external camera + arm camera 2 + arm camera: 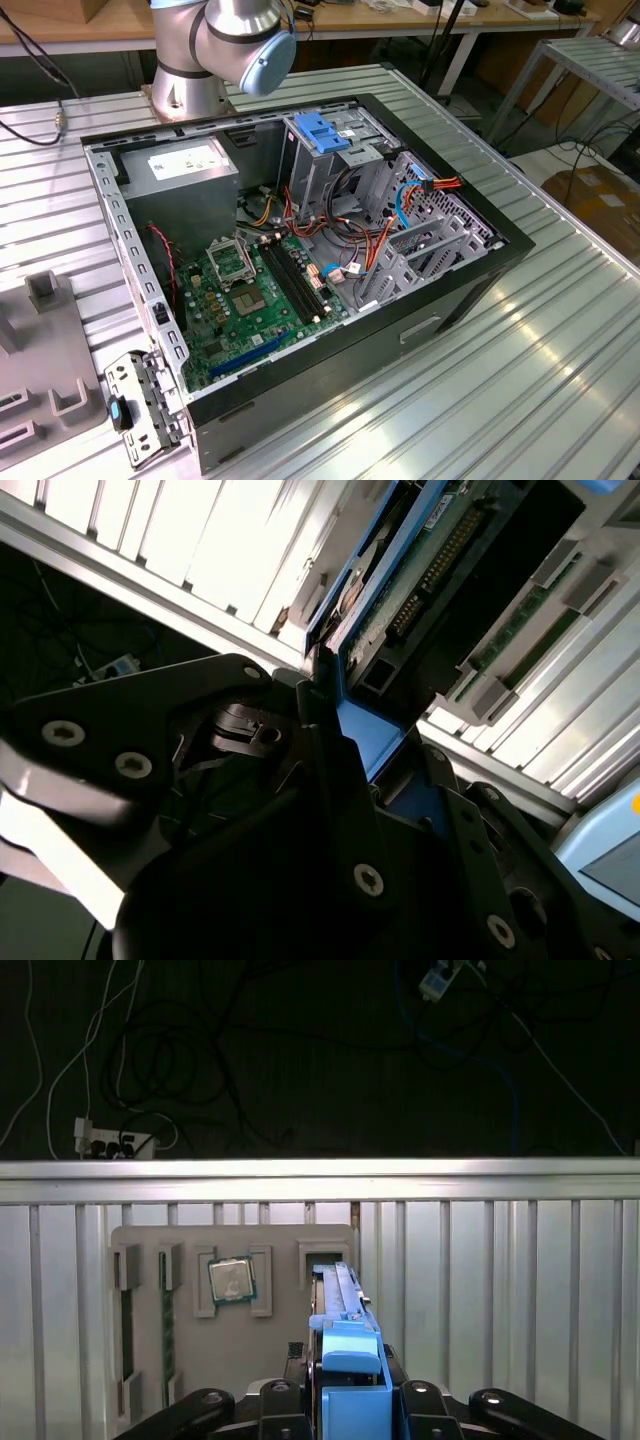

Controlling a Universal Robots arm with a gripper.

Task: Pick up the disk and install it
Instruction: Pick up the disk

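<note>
While the fingers (pixel 283 1410) are clenching the disk (pixel 340 1330) by its blue side rails in both wrist views, the drive is standing on edge between them and reaching out past their tips. Beyond the fingertips a grey fixture plate (pixel 200 1360) is lying on the ribbed metal bench (pixel 500 1300), carrying a processor chip (pixel 231 1280) off to one side of the held disk. Farther from the fingers, past the bench's edge, the room is dropping to a dark floor where loose cables (pixel 170 1050) are trailing and a white power strip (pixel 108 1143) is sitting. In the exterior view an open computer case (pixel 475 295) is resting on the ribbed bench, with wooden-topped tables (pixel 400 20) standing behind it.
</note>
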